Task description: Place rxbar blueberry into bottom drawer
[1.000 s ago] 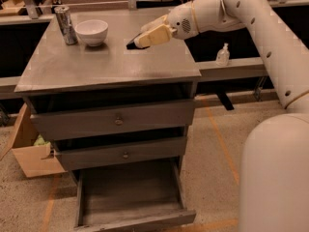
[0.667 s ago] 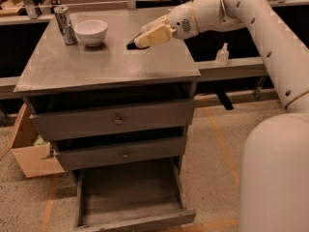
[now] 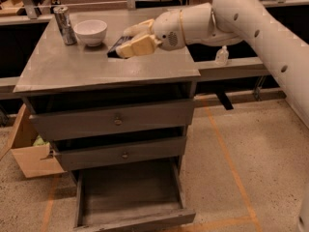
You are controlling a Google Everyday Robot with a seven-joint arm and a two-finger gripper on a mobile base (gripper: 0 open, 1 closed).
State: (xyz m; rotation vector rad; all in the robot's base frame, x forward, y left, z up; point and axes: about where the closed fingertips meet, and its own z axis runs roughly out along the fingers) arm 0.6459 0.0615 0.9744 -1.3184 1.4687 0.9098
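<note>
The rxbar blueberry [image 3: 115, 49], a dark flat bar, sits between the tan fingers [image 3: 138, 45] of my gripper [image 3: 126, 41]. The gripper is shut on it, low over the grey cabinet top [image 3: 72, 71], just right of the white bowl. Only the bar's left end sticks out; whether it touches the top I cannot tell. The bottom drawer [image 3: 129, 190] is pulled open at floor level, directly below and in front, with a plain grey inside and nothing in it. My white arm [image 3: 260, 28] reaches in from the right.
A white bowl [image 3: 91, 32] and a silver can [image 3: 63, 18] stand at the back left of the top. Two drawers with round knobs [image 3: 118, 122] lie above the open one. A cardboard box [image 3: 29, 153] is on the floor at left, a small bottle [image 3: 222, 55] on a ledge at right.
My gripper has moved a little to the left over the cabinet top with the bar in it, closer to the bowl. The drawers, bowl and can have not moved.
</note>
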